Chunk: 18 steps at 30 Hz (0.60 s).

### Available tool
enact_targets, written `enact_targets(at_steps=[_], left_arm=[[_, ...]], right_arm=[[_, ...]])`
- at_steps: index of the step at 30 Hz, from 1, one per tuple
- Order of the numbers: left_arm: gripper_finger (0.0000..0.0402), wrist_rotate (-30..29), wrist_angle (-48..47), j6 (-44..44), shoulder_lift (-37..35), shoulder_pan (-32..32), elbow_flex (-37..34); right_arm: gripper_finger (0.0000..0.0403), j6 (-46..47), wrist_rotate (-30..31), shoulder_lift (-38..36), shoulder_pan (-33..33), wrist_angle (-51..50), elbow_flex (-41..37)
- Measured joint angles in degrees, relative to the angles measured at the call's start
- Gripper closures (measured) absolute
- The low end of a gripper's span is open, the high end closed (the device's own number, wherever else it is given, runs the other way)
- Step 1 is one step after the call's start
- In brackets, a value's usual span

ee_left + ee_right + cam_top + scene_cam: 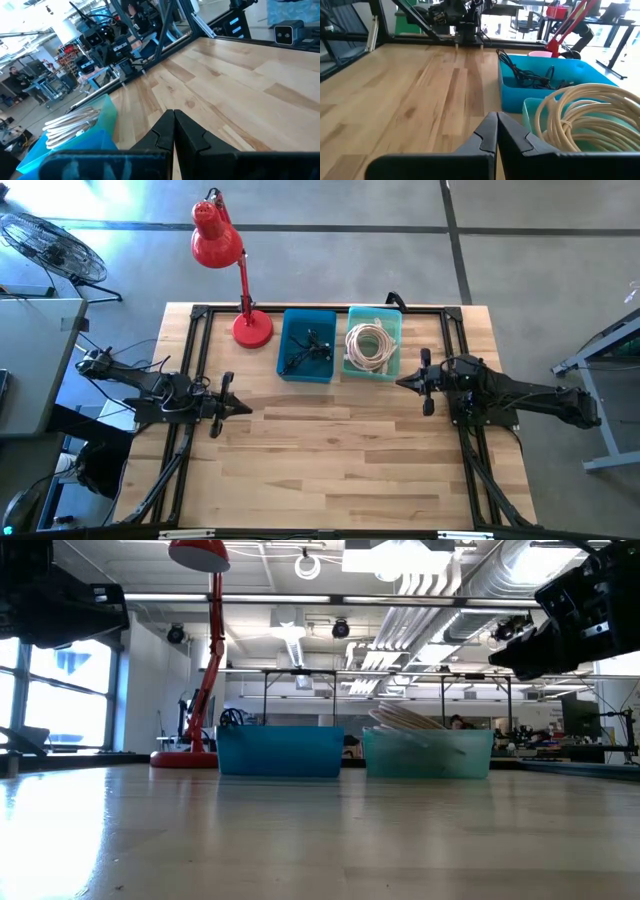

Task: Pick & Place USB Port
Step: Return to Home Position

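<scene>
Clock read on the high view from the middle of the table (330,470), 12 at the far edge.

Left gripper (244,408): at 9 o'clock, over bare wood just inside the left frame rail, tips aimed toward 3. Clenched on nothing. The left wrist view shows its fingers (192,139) pressed flat together along one seam.

Right gripper (402,383): at about 2 o'clock, tips aimed toward 9. It sits just off the near right corner of the green bin (398,330); contact cannot be judged, though it looks apart. Clenched and empty as well, with its fingers (516,141) meeting in a closed line in the right wrist view.

Bins: side by side at 12 o'clock against the far rail, nearly touching. The blue bin (284,345) is toward 11 and the green bin toward 1.

Contents: a black cable (308,348) lies in a loose tangle on the blue bin's floor. A tan cable (368,348) is coiled in rounds and fills the green bin. In the low view its loops rise above that bin's rim. No cable lies on the open wood.

Red lamp (218,242): base at 11 o'clock, just beside the blue bin. The stem leans away and the head hangs out past the far edge.

Fan (55,245): on the floor beyond the table, out toward 10 o'clock.

Low view: both arms are held up off the tabletop, dark at the upper corners.
</scene>
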Motion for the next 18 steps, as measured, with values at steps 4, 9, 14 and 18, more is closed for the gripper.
enact_targets(at_steps=[4,9,14,18], left_arm=[[0.0399,0.14,-0.04,-0.01,0.0,0.01,-0.02],[0.0399,0.12,-0.05,0.07,0.02,0.0,-0.02],[0.0399,0.0,-0.07,1.48,0.02,0.01,-0.02],[0.0399,-1.05,0.02,1.52,0.02,0.01,-0.07]], right_arm=[[0.0403,-0.95,0.06,-0.11,0.0,0.07,0.0],[0.0403,-2.37,0.31,-0.11,0.0,0.1,0.0],[0.0403,-3.55,0.3,-0.11,-0.19,0.5,0.0],[0.0403,-4.65,0.14,-0.11,-1.67,1.76,0.0]])
